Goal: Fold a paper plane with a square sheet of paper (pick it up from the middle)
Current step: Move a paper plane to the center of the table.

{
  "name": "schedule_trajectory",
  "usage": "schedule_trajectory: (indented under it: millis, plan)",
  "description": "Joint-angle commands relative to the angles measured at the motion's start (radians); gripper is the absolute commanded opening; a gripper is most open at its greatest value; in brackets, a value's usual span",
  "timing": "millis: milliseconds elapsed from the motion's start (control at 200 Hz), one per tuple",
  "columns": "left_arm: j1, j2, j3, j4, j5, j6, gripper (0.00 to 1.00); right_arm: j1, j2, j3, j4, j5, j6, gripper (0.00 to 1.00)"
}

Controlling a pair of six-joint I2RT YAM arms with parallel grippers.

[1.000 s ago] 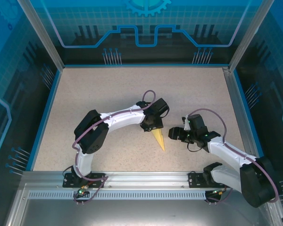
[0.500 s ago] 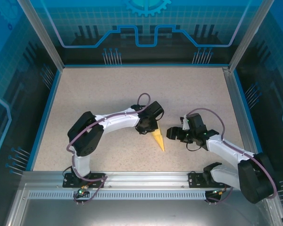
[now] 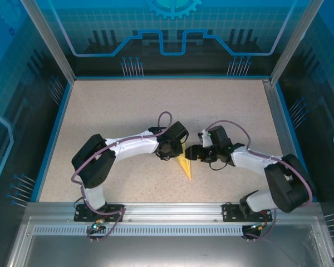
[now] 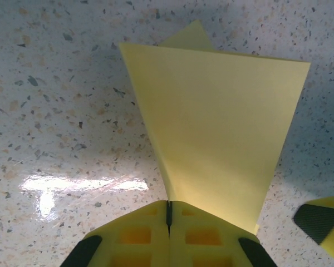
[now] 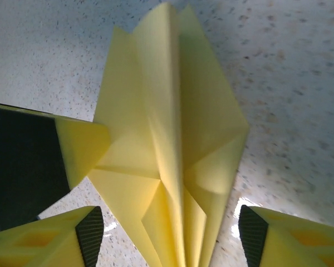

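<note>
The paper plane [image 3: 185, 166] is a small yellow dart lying on the speckled table, its sharp tip pointing toward the near edge. My left gripper [image 3: 171, 152] sits at its wide end on the left. In the left wrist view the left gripper [image 4: 168, 207] is shut, with an edge of the plane's wing [image 4: 222, 128] running into the seam. My right gripper [image 3: 192, 153] comes in from the right. In the right wrist view the right gripper [image 5: 170, 236] is open, its fingers on either side of the creased plane [image 5: 167, 144].
The speckled table [image 3: 128, 111] is bounded by a blue rim and glass walls. A finger of the left gripper [image 5: 72, 150] shows beside the plane in the right wrist view. One right fingertip [image 4: 323, 222] shows low right in the left wrist view.
My left gripper has shut on the plane's wide end and shifted left. The right gripper has moved left and up to the plane, now straddling it.
</note>
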Motion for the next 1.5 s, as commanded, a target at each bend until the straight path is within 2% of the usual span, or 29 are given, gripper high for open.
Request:
schedule_trajectory:
  millis: [0,285,375,585,880,1340,1496]
  plan:
    - [0.008,-0.026,-0.013,0.006,-0.012,0.012,0.04,0.019,0.048,0.033,0.034,-0.051,-0.022,0.67]
    - [0.007,-0.02,-0.013,0.003,-0.011,0.012,0.04,0.043,0.106,0.049,0.037,-0.07,-0.035,0.63]
    - [0.008,-0.018,-0.013,0.002,-0.009,0.011,0.03,0.051,0.113,0.047,0.044,-0.079,-0.037,0.56]
    - [0.008,-0.02,-0.016,0.006,-0.007,0.011,0.04,0.068,0.118,0.049,0.033,-0.088,-0.045,0.55]
    - [0.008,-0.019,-0.013,0.004,-0.006,0.011,0.04,0.112,0.13,0.07,-0.03,-0.009,-0.067,0.4]
    - [0.008,-0.036,-0.037,0.016,-0.009,0.01,0.05,0.192,0.168,0.15,-0.142,0.165,-0.059,0.36]
    - [0.008,-0.036,-0.045,0.017,-0.01,0.006,0.05,0.2,0.18,0.16,-0.156,0.178,-0.057,0.3]
